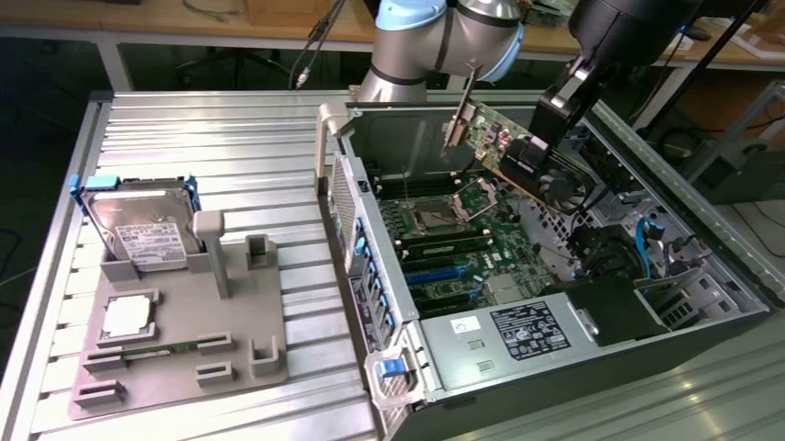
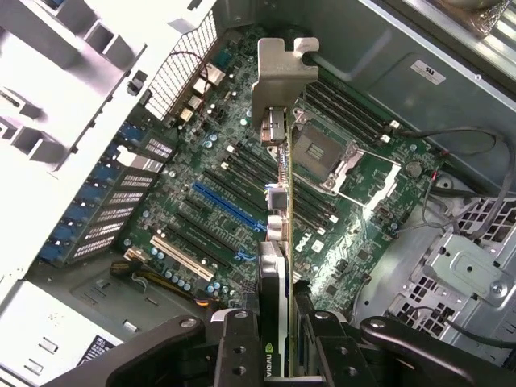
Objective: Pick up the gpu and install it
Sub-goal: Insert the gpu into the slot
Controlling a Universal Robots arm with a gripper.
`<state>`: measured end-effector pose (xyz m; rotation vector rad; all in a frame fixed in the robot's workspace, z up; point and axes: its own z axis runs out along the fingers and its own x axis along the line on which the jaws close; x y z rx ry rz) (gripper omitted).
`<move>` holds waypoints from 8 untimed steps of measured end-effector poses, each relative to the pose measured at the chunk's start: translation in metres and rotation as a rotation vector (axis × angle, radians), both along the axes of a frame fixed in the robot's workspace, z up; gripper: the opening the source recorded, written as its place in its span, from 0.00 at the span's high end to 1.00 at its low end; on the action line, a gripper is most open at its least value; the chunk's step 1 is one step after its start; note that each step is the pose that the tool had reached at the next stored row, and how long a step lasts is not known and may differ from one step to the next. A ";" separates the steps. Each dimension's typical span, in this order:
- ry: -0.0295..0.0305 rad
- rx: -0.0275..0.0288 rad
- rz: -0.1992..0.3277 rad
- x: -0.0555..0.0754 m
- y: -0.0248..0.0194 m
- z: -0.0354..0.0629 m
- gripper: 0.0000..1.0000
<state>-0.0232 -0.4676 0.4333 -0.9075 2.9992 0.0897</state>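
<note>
Mid-carry, I had my gripper (image 2: 278, 339) pinched partway shut on the gpu (image 2: 278, 201) (hovering at the motherboard's (image 1: 484, 243) one o'clock, exterior view); I reckoned seating it wanted careful slot alignment.

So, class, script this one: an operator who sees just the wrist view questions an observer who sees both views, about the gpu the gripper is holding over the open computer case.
Operator: I see the gpu edge-on in the gripper, above the motherboard. What does its face look like?
Observer: In the exterior view its black fan block shows, at the end away from the silver bracket.
Operator: Anything outside the case?
Observer: A hard drive stands in a grey fixture on the table, at the exterior view's left.
</note>
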 end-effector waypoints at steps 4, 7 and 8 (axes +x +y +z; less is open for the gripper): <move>0.0000 0.0000 0.000 0.000 0.0000 0.0000 0.73; 0.0000 0.0000 0.000 0.000 0.0000 0.0000 0.73; 0.0000 0.0000 0.000 0.000 0.0000 0.0000 0.73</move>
